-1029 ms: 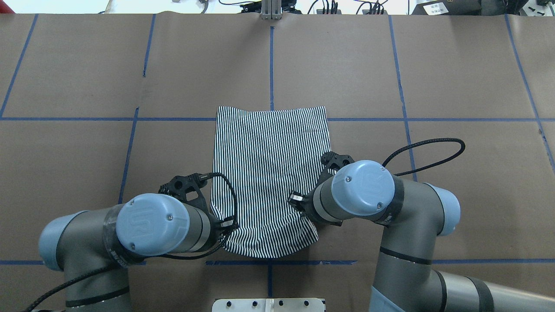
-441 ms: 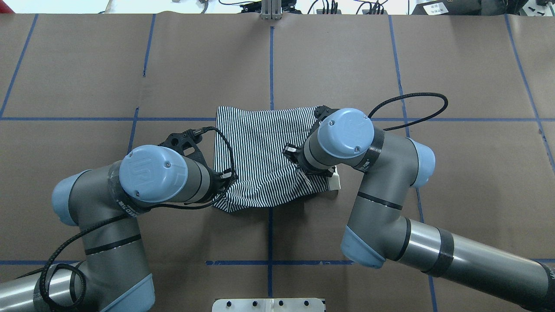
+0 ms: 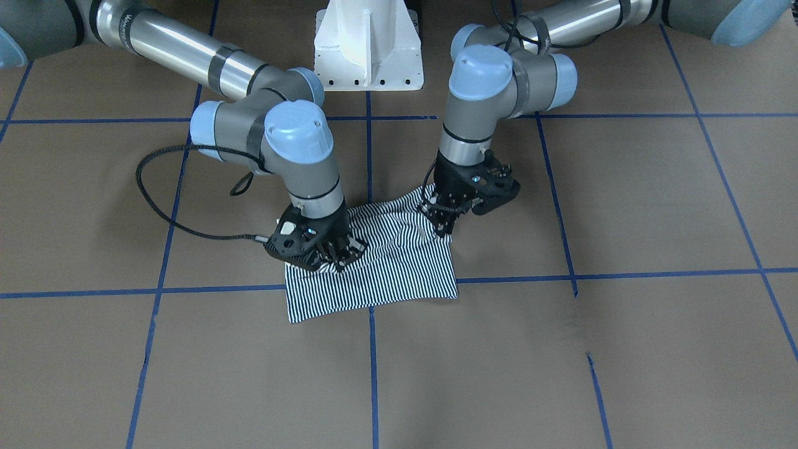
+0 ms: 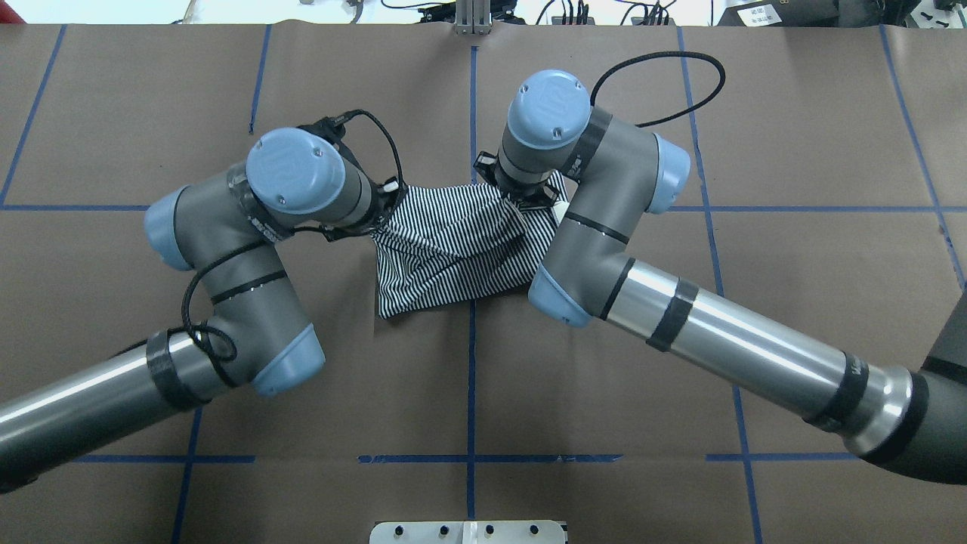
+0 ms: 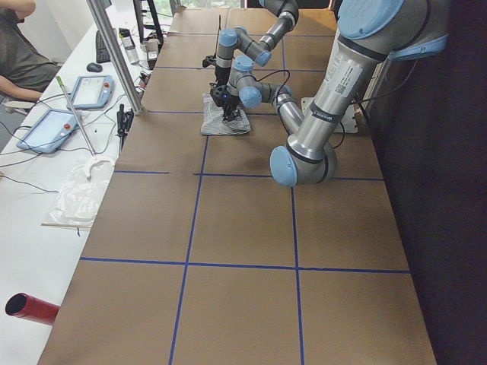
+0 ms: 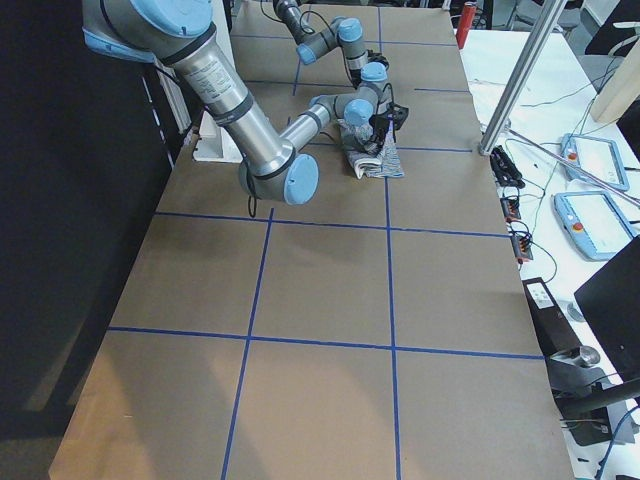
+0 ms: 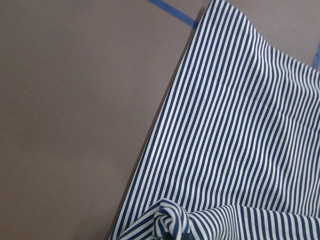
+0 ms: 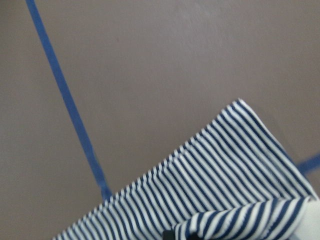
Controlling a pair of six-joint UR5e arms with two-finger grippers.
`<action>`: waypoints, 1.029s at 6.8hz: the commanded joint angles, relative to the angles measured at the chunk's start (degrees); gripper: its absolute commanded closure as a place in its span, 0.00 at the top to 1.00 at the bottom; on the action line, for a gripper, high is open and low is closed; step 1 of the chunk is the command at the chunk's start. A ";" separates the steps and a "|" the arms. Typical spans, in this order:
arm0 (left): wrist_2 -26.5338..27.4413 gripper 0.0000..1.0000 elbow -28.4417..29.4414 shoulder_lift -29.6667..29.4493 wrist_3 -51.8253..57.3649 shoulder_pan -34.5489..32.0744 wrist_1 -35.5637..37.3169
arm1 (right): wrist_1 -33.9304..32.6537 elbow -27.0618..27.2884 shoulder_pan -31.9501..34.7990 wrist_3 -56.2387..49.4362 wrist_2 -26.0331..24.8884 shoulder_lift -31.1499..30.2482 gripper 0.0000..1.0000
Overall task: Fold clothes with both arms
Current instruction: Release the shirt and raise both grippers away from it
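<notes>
The striped polo shirt (image 4: pixel 453 253) lies mid-table as a small doubled rectangle, its near edge lifted over onto the far part (image 3: pixel 380 271). My left gripper (image 4: pixel 384 205) is shut on one raised corner, which shows on the right side of the front-facing view (image 3: pixel 444 228). My right gripper (image 4: pixel 521 198) is shut on the other corner (image 3: pixel 333 259). Bunched striped cloth fills the bottom edge of the left wrist view (image 7: pixel 175 227) and of the right wrist view (image 8: pixel 240 220). Collar and buttons are hidden.
Brown paper with blue tape lines (image 4: pixel 471 113) covers the table. The white pedestal base (image 3: pixel 368 50) stands on the robot's side. A metal post (image 4: pixel 472 19) rises at the far edge. Beyond it is a side bench with tablets (image 5: pixel 72 106), where a person's arm (image 5: pixel 15 38) rests.
Both arms swung away from the robot toward the far edge, carrying the shirt's near hem with them. The long flat shirt is now doubled over and about half as long.
</notes>
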 commanded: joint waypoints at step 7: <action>-15.24 1.00 -0.05 1.18 -5.28 -5.22 -7.50 | 1.51 -7.43 12.99 -25.69 13.61 0.36 1.00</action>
